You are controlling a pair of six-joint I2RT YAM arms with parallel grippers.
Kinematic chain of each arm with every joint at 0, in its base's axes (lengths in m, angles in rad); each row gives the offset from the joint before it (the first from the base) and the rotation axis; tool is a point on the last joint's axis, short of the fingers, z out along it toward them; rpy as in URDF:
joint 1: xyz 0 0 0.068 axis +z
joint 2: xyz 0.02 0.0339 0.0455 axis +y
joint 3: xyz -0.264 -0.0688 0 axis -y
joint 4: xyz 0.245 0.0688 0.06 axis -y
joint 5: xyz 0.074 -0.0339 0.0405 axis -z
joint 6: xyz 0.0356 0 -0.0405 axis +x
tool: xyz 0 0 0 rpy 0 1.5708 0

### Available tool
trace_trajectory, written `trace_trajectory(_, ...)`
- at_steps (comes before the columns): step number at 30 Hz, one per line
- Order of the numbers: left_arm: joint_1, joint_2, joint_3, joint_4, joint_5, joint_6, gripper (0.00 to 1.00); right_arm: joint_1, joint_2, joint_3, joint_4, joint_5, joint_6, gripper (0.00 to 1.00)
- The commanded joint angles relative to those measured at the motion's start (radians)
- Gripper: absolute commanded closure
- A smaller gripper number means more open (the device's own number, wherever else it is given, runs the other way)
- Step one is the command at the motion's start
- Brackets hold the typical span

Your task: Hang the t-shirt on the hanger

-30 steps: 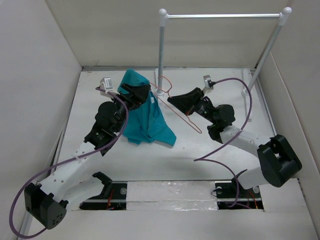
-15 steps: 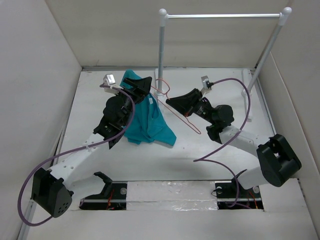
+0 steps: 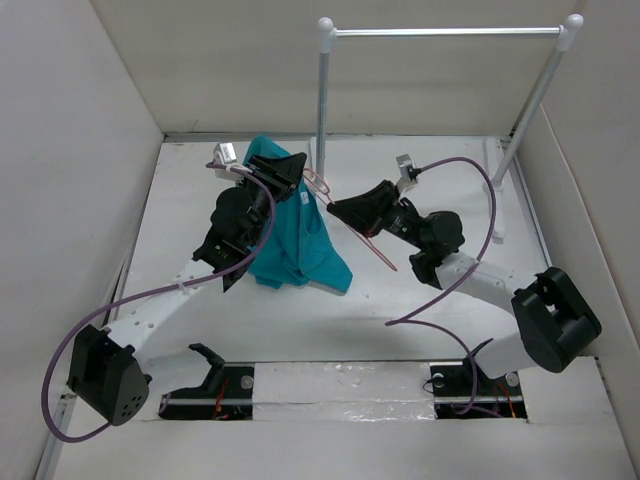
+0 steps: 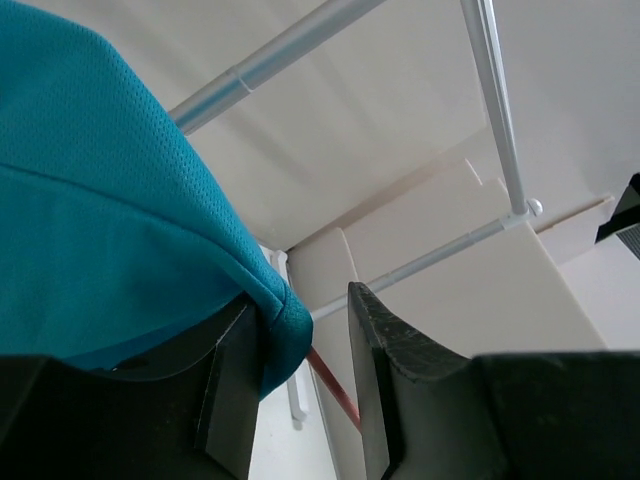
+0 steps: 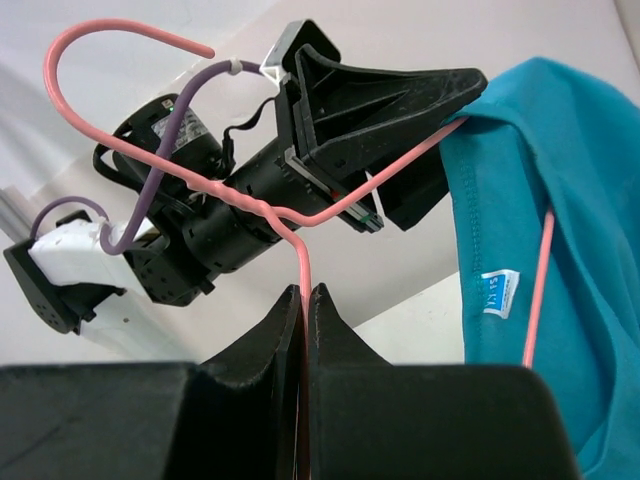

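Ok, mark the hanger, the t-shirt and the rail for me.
hanger (image 5: 245, 203): right wrist view, on the twisted neck below the hook.
t-shirt (image 3: 300, 235): top external view, on the middle of the cloth.
rail (image 3: 445, 32): top external view, on the horizontal bar.

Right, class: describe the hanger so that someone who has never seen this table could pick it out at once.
Find the tall silver rail at the back. In front of its left post, the right gripper pinches a thin wire hanger, one end inside the teal t-shirt. It is the only pink thing there, with a curled hook.
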Motion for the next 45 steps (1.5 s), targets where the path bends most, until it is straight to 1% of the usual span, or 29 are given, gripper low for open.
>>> trace_trajectory(1, -0.003, -0.019, 0.057, 0.081, 0.061, 0.007, 0.67, 0.025, 0.015, 0.042, 0.393, -0.007, -0.043, 1.0)
trace_trajectory(7, -0.003, -0.076, 0.034, 0.056, 0.119, -0.009, 0.64, 0.025, 0.033, 0.072, 0.368, -0.001, -0.052, 1.0)
trace_trajectory(15, -0.003, -0.11, 0.0, 0.059, 0.217, -0.05, 0.67, 0.025, 0.044, 0.111, 0.308, 0.005, -0.092, 1.0)
trace_trajectory(19, -0.003, -0.119, -0.023, 0.074, 0.241, -0.073, 0.68, 0.025, 0.05, 0.128, 0.281, 0.007, -0.109, 1.0)
trace_trajectory(21, -0.003, -0.12, -0.024, 0.079, 0.283, -0.082, 0.69, 0.025, 0.059, 0.137, 0.273, 0.011, -0.114, 1.0)
trace_trajectory(26, -0.003, -0.13, -0.037, 0.088, 0.305, -0.09, 0.69, 0.025, 0.09, 0.149, 0.265, 0.014, -0.112, 1.0)
trace_trajectory(29, -0.003, -0.125, -0.038, 0.09, 0.313, -0.091, 0.71, 0.034, 0.105, 0.158, 0.258, 0.019, -0.112, 1.0)
trace_trajectory(31, -0.003, -0.122, -0.035, 0.102, 0.326, -0.093, 0.8, 0.044, 0.11, 0.163, 0.243, 0.025, -0.123, 1.0)
trace_trajectory(33, -0.003, -0.119, -0.027, 0.101, 0.337, -0.093, 1.0, 0.044, 0.111, 0.161, 0.22, 0.039, -0.13, 1.0)
trace_trajectory(38, -0.003, -0.139, 0.0, 0.033, 0.313, -0.062, 1.0, 0.044, 0.09, 0.14, 0.163, 0.039, -0.15, 1.0)
trace_trajectory(41, -0.003, -0.156, 0.005, 0.016, 0.296, -0.041, 1.0, 0.044, 0.046, 0.112, 0.092, 0.033, -0.187, 0.79)
trace_trajectory(42, -0.003, -0.157, 0.006, 0.004, 0.294, -0.035, 1.0, 0.044, 0.03, 0.089, 0.06, 0.033, -0.195, 0.68)
trace_trajectory(44, -0.003, -0.162, 0.012, 0.002, 0.294, -0.033, 1.0, 0.044, -0.019, 0.074, 0.019, 0.033, -0.224, 0.58)
trace_trajectory(45, -0.003, -0.162, 0.014, 0.001, 0.291, -0.032, 1.0, 0.033, -0.034, 0.068, -0.033, 0.033, -0.236, 0.5)
